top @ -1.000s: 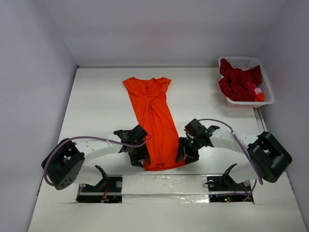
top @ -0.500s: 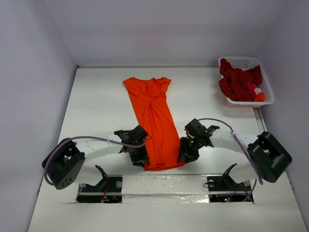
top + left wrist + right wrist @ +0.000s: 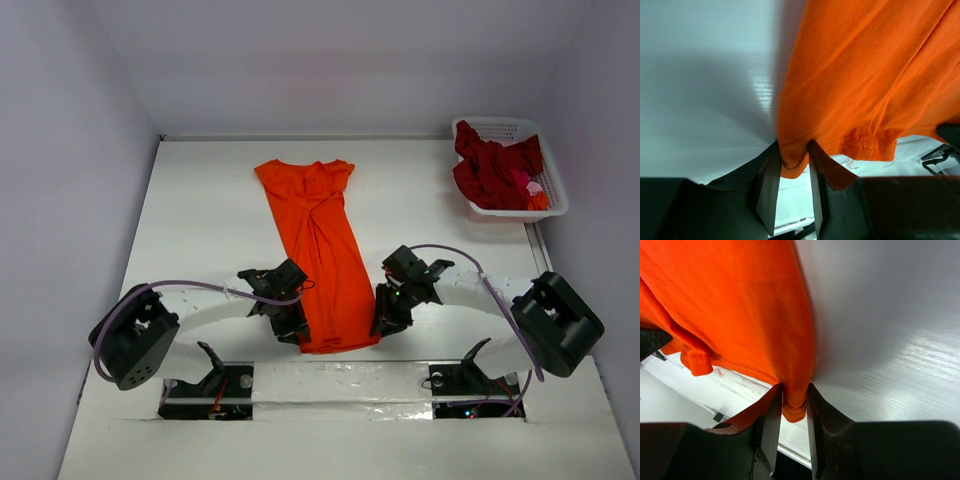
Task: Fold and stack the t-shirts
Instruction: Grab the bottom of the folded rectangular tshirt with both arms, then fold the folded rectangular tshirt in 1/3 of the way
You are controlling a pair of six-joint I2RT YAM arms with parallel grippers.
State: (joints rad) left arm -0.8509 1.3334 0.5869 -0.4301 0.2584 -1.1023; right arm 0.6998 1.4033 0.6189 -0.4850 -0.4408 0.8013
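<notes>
Hem corners of orange t-shirt (image 3: 328, 255) pinched in my left tool (image 3: 792, 156) and right tool (image 3: 794, 396); lift both evenly, carry away from me, keep cloth taut.

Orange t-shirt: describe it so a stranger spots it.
Start at the white table, centre strip. The orange t-shirt lies long and narrow, near corners pinched by the left end effector and right end effector. The other shirts are dark red, in the basket.

The bright orange cloth t-shirt (image 3: 322, 250) lies centrally on the white bench (image 3: 200, 220), with the left gripper (image 3: 293, 326) and right gripper (image 3: 383, 320) at its near corners. Dark red cloth t-shirts (image 3: 490, 170) sit in the white latticed plastic basket (image 3: 500, 127), far right.
</notes>
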